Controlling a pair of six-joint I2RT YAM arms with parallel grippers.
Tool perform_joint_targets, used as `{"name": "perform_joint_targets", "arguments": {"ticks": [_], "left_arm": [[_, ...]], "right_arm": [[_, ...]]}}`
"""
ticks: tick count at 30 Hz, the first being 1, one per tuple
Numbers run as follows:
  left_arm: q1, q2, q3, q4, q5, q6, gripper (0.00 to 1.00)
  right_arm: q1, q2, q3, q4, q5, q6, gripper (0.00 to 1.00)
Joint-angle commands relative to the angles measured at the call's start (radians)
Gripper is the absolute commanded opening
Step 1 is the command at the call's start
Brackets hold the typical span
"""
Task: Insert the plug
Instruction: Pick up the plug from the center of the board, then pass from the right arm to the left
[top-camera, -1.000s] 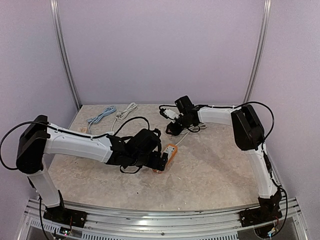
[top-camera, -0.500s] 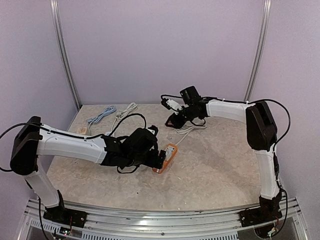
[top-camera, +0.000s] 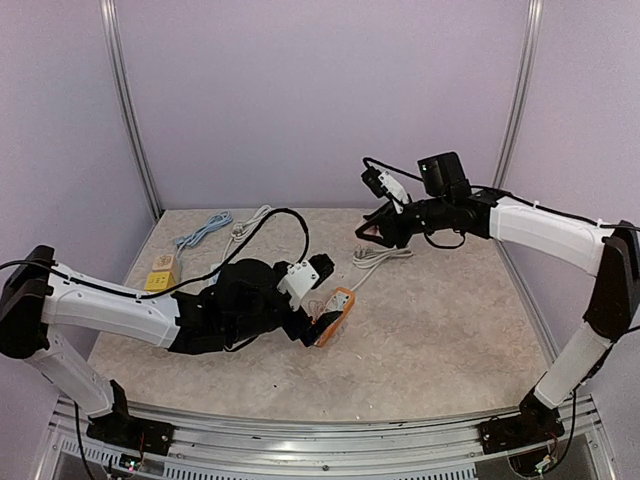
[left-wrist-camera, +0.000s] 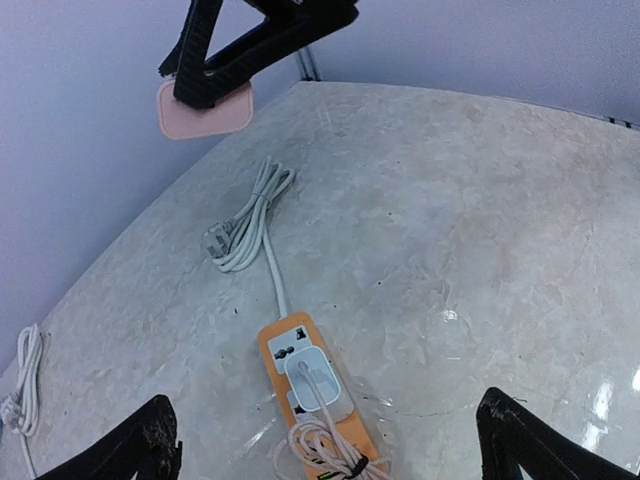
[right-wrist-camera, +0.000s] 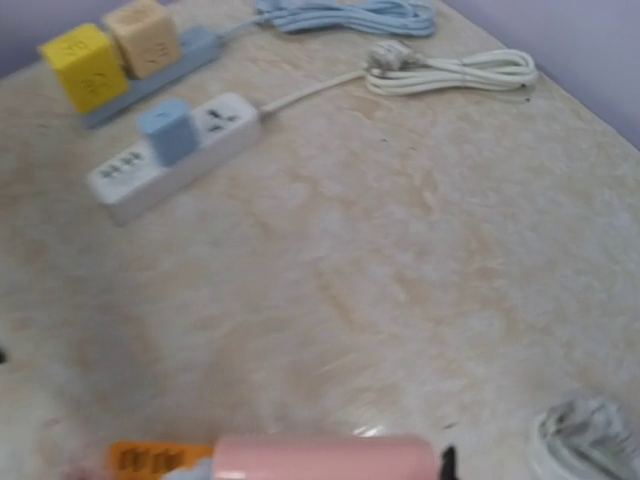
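- The left gripper hovers empty, jaws spread wide above the near end of the orange power strip, probably to brace it.
- The strip lies mid-table. A white adapter fills one socket, and the socket beside it looks free.
- The right gripper is clamped on the pink plug, holding it aloft beyond the strip, apparently ready to carry it over.

Top external view: fixed high behind the arm bases, looking forward and down over the whole bench to the rear wall.

Left wrist view: low and close, facing the far corner. The left gripper frames the lower corners, with the orange power strip at bottom centre.

Right wrist view: raised, tilted down toward the bench's left side, blurred. The white power strip lies upper left.

All three views share the orange power strip.
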Motion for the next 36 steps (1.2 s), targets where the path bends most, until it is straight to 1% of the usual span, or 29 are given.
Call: {"name": "perform_joint_targets", "arguments": {"ticks": [1, 4, 7, 10, 14, 19, 26, 28, 32, 36], "left_arm": [[0.011, -0.049, -0.126, 0.312, 0.241, 0.419, 0.99], [0.028, -0.055, -0.112, 0.255, 0.339, 0.511, 0.99], [0.039, -0.064, -0.104, 0.251, 0.424, 0.588, 0.99], [0.060, -0.083, -0.084, 0.214, 0.528, 0.629, 0.99], [0.062, -0.087, -0.041, 0.149, 0.593, 0.697, 0.99], [0.063, -0.063, 0.032, 0.071, 0.660, 0.772, 0.99], [0.064, 0.006, 0.151, -0.048, 0.785, 0.820, 0.98], [0.065, 0.021, 0.173, -0.087, 0.819, 0.834, 0.96], [0.068, 0.047, 0.206, -0.136, 0.869, 0.850, 0.87], [0.069, 0.076, 0.227, -0.140, 0.894, 0.855, 0.86]], "right_arm": [[-0.006, -0.190, -0.150, 0.035, -0.081, 0.069, 0.27], [-0.007, -0.308, -0.252, 0.040, -0.122, 0.115, 0.27], [-0.003, -0.406, -0.327, 0.008, -0.164, 0.126, 0.27], [0.000, -0.495, -0.395, -0.022, -0.210, 0.142, 0.27], [0.012, -0.584, -0.462, -0.046, -0.266, 0.187, 0.27], [0.057, -0.634, -0.533, -0.041, -0.305, 0.228, 0.27], [0.111, -0.648, -0.558, -0.053, -0.394, 0.233, 0.27], [0.118, -0.650, -0.558, -0.064, -0.414, 0.227, 0.27], [0.122, -0.643, -0.557, -0.086, -0.448, 0.212, 0.27], [0.123, -0.638, -0.560, -0.091, -0.478, 0.207, 0.28]]}}
